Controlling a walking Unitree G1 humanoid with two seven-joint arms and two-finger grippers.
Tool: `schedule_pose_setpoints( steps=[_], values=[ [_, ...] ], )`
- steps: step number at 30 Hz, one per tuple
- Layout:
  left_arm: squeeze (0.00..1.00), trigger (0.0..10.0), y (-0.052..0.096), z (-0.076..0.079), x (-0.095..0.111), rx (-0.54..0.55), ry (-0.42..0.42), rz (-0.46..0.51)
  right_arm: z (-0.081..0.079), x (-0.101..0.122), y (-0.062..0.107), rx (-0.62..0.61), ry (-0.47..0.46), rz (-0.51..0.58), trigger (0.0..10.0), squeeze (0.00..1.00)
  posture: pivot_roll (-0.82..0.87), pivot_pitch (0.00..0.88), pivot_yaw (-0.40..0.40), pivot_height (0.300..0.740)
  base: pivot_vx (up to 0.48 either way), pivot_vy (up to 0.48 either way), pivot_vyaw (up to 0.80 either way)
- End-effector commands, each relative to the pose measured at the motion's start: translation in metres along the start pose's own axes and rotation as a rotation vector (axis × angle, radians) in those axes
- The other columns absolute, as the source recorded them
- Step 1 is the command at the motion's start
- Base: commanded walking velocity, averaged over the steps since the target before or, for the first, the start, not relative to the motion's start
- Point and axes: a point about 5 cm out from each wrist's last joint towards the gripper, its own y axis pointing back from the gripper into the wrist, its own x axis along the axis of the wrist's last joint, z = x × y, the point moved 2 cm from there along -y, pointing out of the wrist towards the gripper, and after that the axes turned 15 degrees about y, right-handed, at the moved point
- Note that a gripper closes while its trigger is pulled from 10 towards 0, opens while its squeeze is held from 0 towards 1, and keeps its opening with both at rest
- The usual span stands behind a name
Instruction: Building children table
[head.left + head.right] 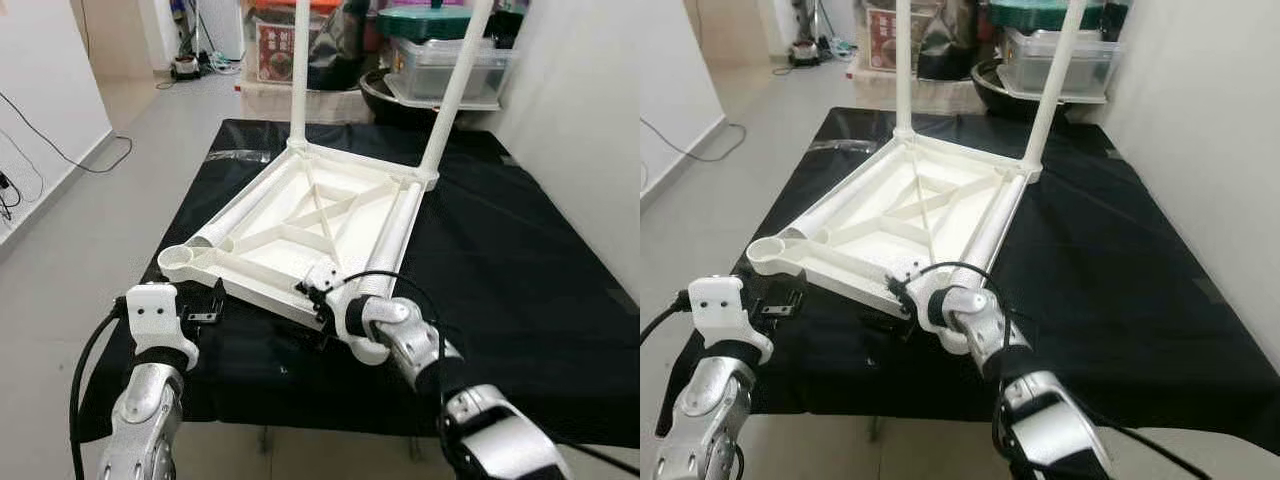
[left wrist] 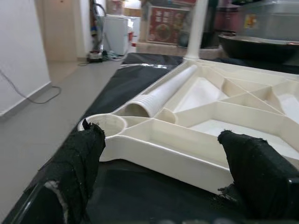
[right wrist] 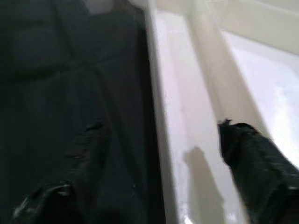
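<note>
The white plastic table top [image 1: 300, 235] lies upside down on the black-covered work table [image 1: 520, 270]. Two white legs [image 1: 299, 70] [image 1: 455, 85] stand upright in its far corners. Two more tubes lie along its sides, one at the left [image 1: 250, 210] and one at the right [image 1: 395, 235]. The near-left socket [image 1: 182, 262] is empty. My left gripper [image 1: 205, 308] is open just short of that corner, its fingers [image 2: 77, 163] spread before the near rim. My right gripper [image 1: 318, 300] is open at the near-right corner, straddling the rim [image 3: 156, 93].
Plastic storage bins [image 1: 440, 60], a dark bowl [image 1: 385, 95] and boxes crowd the floor behind the table. A cable [image 1: 60, 150] runs along the floor at the left. A white wall [image 1: 590, 120] stands close on the right. The cloth's near edge [image 1: 300, 425] is just below my arms.
</note>
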Motion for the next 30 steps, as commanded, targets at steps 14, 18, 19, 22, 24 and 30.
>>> schedule_pose_setpoints(
  steps=[14,18,19,22,24,30],
  values=[
    [0.00,10.0,-0.001,0.001,-0.005,0.001,-0.009,-0.010,-0.007,-0.047,0.031,0.309,0.246,-0.326,0.0,0.00,0.09,0.000,-0.097,0.740,0.000,0.000,0.00],
    [0.00,10.0,-0.001,0.001,-0.005,0.001,-0.006,-0.009,0.000,-0.057,0.046,0.361,0.327,-0.391,0.0,0.00,0.10,0.000,-0.103,0.740,0.000,0.000,0.00],
    [0.00,10.0,-0.001,0.001,-0.005,0.002,-0.005,-0.008,0.007,-0.065,0.059,0.380,0.379,-0.443,0.0,0.00,0.10,0.000,-0.105,0.740,0.000,0.000,0.00],
    [0.00,10.0,0.000,0.002,-0.005,0.004,0.000,-0.004,0.030,-0.078,0.090,0.375,0.501,-0.577,0.0,0.00,0.09,0.000,-0.108,0.740,0.000,0.000,0.00],
    [0.00,10.0,0.000,0.002,-0.005,0.005,0.001,-0.004,0.040,-0.081,0.102,0.364,0.525,-0.624,0.0,0.00,0.08,0.000,-0.110,0.740,0.000,0.000,0.00],
    [0.00,10.0,0.001,0.004,-0.004,0.003,0.009,-0.001,0.071,-0.094,0.166,0.390,0.613,-0.845,0.0,0.00,0.07,0.000,-0.112,0.740,0.000,0.000,0.00]
  ],
)
